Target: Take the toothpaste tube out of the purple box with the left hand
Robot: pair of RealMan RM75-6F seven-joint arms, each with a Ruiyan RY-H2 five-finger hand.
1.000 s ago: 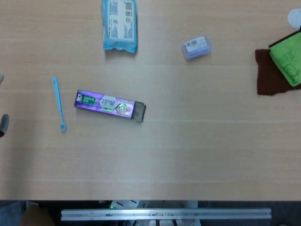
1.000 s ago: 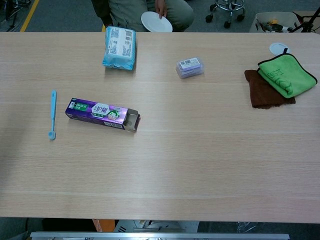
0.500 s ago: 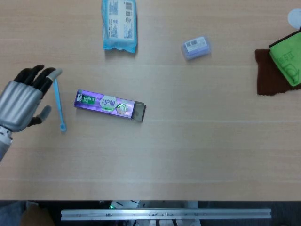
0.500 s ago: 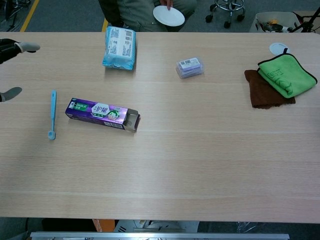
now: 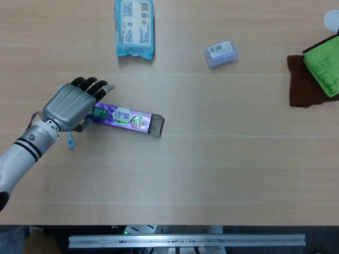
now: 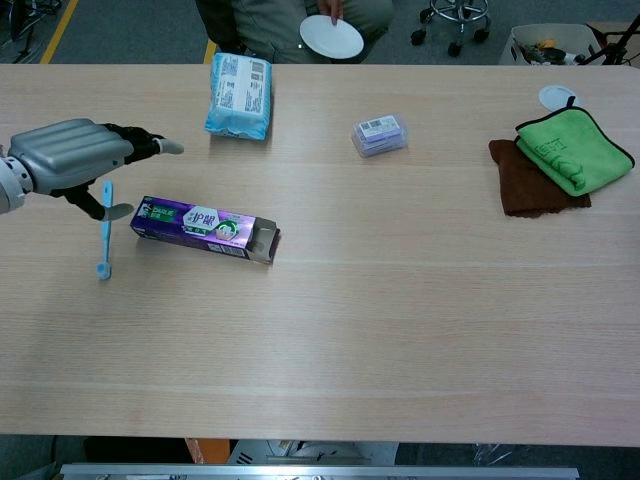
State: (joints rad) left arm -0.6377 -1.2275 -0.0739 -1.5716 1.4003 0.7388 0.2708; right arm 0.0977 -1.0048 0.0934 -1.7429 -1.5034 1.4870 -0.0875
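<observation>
While one left hand is in view, fingers spread and holding nothing, it hangs over the closed left end of the purple box; contact can't be judged from either view. Right hand is out of both views.

Count on the tabletop: one purple box, one blue toothbrush, one blue wipes pack, one small lilac packet, one green cloth, one brown cloth, one white round lid. Toothpaste tube itself can't be seen; the box's right-end flap is open, interior dark.

Edges and room: the box lies flat, left of centre, long axis roughly left-right and slightly tilted. Toothbrush lies just beside its left end, partly under the hand. Wide bare wood to the right of the open end and toward the near edge. Cloths sit at the far right edge, green overlapping brown, well apart from the box.

Materials: box is glossy printed carton, rectangular. Hand has a grey metallic back with dark fingers. Wipes pack is soft crinkled plastic. Tabletop is pale wood grain.
</observation>
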